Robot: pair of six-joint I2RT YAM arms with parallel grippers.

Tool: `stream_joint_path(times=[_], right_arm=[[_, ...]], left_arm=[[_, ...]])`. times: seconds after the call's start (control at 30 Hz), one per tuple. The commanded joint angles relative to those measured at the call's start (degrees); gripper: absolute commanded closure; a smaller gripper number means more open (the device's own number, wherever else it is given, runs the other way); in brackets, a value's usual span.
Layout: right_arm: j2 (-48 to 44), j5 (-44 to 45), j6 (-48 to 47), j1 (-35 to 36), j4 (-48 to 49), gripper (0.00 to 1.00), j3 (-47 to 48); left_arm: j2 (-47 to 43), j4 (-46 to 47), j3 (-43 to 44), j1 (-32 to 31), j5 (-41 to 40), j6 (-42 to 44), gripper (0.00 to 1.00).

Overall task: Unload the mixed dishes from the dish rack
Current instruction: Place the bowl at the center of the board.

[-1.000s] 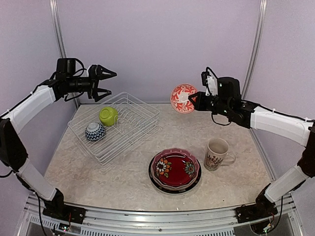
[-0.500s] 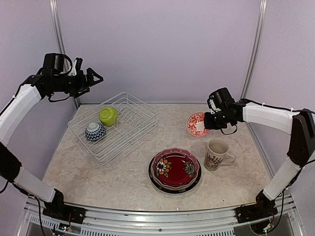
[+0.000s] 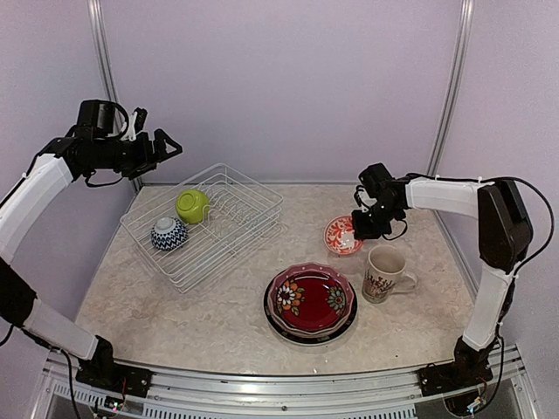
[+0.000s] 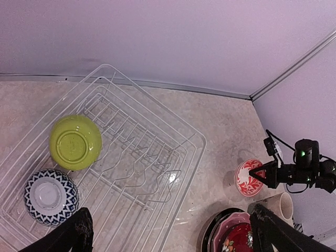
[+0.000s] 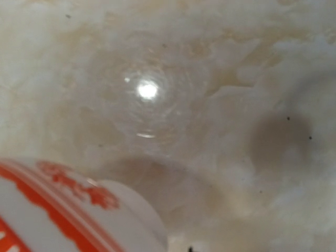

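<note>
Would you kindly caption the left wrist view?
Lime green bowl and blue-white bowl lie upturned in the dish rack; right gripper holds red-white bowl.

The pale marbled counter (image 3: 218, 305) carries a white wire rack (image 3: 210, 223) at back left, a stack of plates (image 3: 311, 301) front of centre, and an upright mug (image 3: 384, 272) just right of them. Whether the red-and-white bowl (image 3: 341, 236) behind the mug touches down is unclear.

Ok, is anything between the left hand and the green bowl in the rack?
Nothing visible. The open left hand hangs over the far-left side of the rack; the green bowl sits upside down there, uncovered, the blue-white bowl beside it.
</note>
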Motion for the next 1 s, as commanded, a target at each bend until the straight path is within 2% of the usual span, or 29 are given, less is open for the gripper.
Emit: stream_joint_path(times=[0.0,0.23,0.37,0.47,0.73,0.97], right_arm=[[2.22,-2.78,-0.97,-1.77,1.31,1.00,1.27],[4.43,-4.45,-1.35,-2.84,2.68,0.99,-0.55],[3.63,-5.13,-1.03,-3.31,3.73,0.92,-2.28],[2.20,-4.20,-0.78,-3.46,4.00,0.85,-3.78],[-5.85,-2.21,-0.20,-3.51,4.20,0.47,-7.05],[-14.66,-0.96,0.21,-3.33,5.65,0.34,-11.11]], left_arm=[[-0.11,-0.04,-0.16,0.39,1.07,0.36,0.01],[0.80,-0.14,-0.36,0.48,0.80,0.50,0.01],[1.45,-0.39,-0.31,0.51,0.97,0.89,0.01],[2.17,-1.09,0.22,0.89,4.34,1.51,0.01],[3.74,-1.96,0.55,1.34,5.91,1.62,0.01],[5.46,-3.72,1.49,1.45,3.17,2.17,0.01]])
